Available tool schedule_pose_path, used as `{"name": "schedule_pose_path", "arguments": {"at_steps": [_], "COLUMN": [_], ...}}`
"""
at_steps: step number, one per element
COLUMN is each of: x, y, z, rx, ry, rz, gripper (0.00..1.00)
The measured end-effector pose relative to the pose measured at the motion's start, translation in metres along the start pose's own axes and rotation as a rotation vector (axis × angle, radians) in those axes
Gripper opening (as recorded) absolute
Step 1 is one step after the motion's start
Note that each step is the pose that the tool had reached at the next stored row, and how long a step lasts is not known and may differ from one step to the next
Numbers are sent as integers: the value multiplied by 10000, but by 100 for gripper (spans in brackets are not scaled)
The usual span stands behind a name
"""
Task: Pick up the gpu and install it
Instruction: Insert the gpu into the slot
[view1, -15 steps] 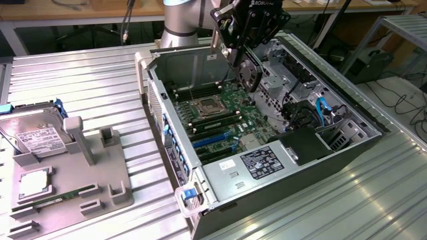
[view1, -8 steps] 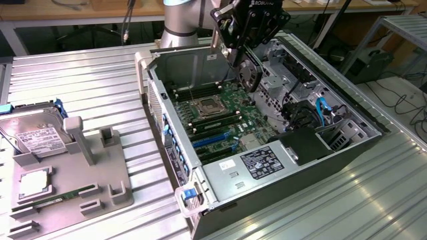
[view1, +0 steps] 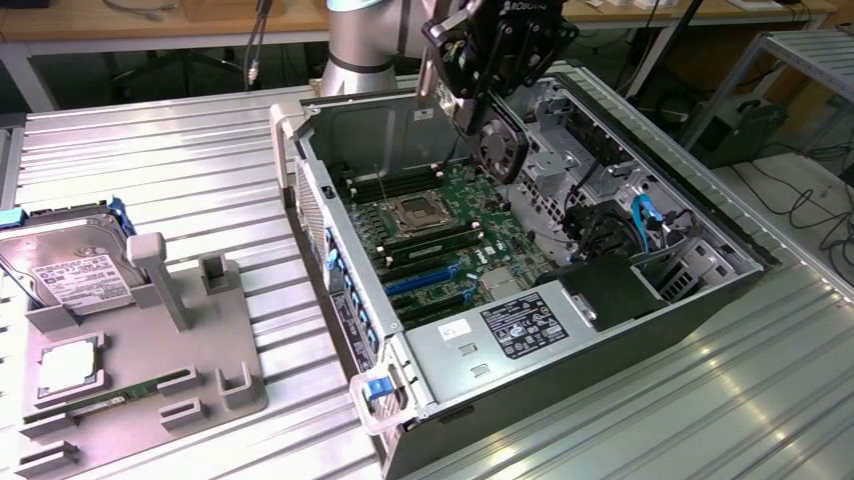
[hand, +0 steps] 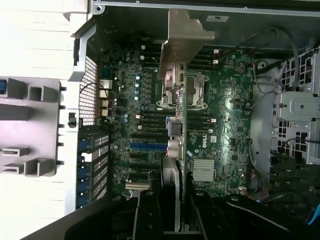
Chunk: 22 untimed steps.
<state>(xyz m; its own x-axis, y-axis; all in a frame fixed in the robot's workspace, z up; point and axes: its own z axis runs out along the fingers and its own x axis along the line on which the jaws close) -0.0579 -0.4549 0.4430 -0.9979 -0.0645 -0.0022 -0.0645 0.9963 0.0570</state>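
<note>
Well away from the pincer, at the exterior view's left, a hard drive (view1: 70, 268) is seen at the end of a grey holder tray (view1: 147, 330), and a memory stick (view1: 123, 393) is laid in one of the tray's slots. Nearer the pincer, an open computer case (view1: 340, 290) is laid on its side on the ribbed metal table (view1: 160, 170), with the green motherboard (view1: 454, 230) exposed below the pincer. The pincer (view1: 470, 105) is poised above the case and is clenched on the graphics card (view1: 501, 145). The card is gripped edge-on above the motherboard, its silver bracket (hand: 182, 37) pointed away from the fingers (hand: 150, 212). Past the pincer, toward the exterior view's right, blue cables (view1: 645, 225) are seen inside the case.
</note>
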Motion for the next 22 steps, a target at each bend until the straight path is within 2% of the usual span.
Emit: {"name": "schedule_pose_path", "arguments": {"at_steps": [15, 22], "x": [0, 0], "y": [0, 0], "z": [0, 0], "rx": [-4, -5], "ry": [104, 135], "rz": [-1818, -2364], "gripper": [27, 27]}}
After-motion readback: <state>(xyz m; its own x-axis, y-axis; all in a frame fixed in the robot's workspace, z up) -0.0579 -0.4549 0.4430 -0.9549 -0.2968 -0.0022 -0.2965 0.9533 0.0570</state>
